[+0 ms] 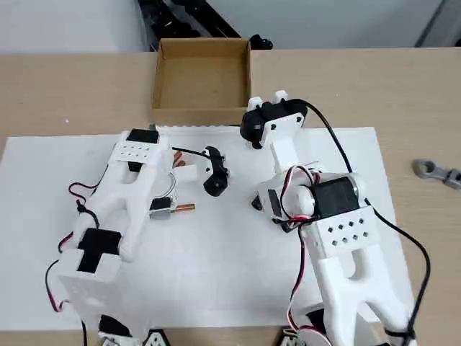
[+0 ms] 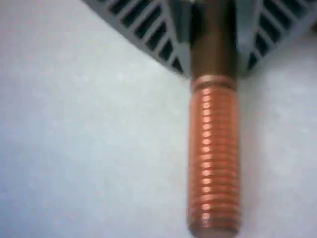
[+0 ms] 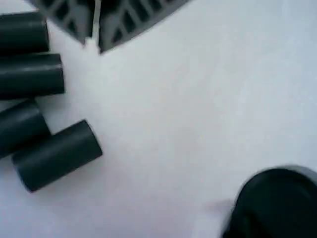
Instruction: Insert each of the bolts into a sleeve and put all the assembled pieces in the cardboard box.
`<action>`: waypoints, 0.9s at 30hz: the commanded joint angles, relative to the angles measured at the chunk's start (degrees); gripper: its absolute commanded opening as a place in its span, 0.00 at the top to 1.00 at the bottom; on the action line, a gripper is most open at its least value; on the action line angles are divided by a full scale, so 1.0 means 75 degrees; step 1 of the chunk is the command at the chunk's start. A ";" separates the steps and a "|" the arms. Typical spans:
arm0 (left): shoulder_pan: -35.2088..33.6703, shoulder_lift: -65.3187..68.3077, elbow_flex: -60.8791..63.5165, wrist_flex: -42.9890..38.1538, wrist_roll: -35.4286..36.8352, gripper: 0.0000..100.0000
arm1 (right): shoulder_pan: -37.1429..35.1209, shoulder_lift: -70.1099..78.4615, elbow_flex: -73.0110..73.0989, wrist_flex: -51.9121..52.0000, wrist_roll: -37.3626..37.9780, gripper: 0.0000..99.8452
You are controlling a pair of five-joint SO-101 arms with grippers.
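My left gripper point(image 2: 213, 47) is shut on a copper bolt point(image 2: 213, 158), whose threaded end sticks out past the grey fingers just above the white sheet. From above, that bolt point(image 1: 186, 207) pokes out of the left gripper point(image 1: 166, 207) toward the middle of the sheet. Several dark sleeves point(image 3: 57, 153) lie side by side on the sheet close to my right gripper point(image 3: 94, 27), whose fingers are shut with nothing between them. In the high view the right gripper point(image 1: 258, 202) is low over the sheet's centre. The cardboard box point(image 1: 202, 79) stands open at the back.
Loose copper bolts point(image 1: 178, 158) lie near the left arm's upper part. A black rounded part point(image 1: 216, 176) with a cable sits between the arms. A metal tool point(image 1: 436, 171) lies on the wooden table at the far right. The white sheet point(image 1: 216, 274) covers the work area.
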 commanded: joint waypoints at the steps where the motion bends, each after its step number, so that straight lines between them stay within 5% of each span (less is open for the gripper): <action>1: -0.0047 0.0012 0.0041 0.0234 0.0070 0.99 | 0.0041 0.0018 -0.0293 -0.0053 -0.0070 1.00; 10: -0.0234 -0.3282 0.0135 0.1981 -0.0352 0.99 | 0.0041 0.0018 -0.0281 -0.0053 -0.0070 1.00; 20: 0.0328 -0.5814 0.2573 0.1946 -0.2708 0.99 | 0.0041 0.0018 -0.0223 -0.0053 -0.0070 1.00; 27: 0.0176 -0.5439 0.3440 0.1196 -0.2942 0.99 | 0.0041 0.0018 0.0023 -0.0064 -0.0070 1.00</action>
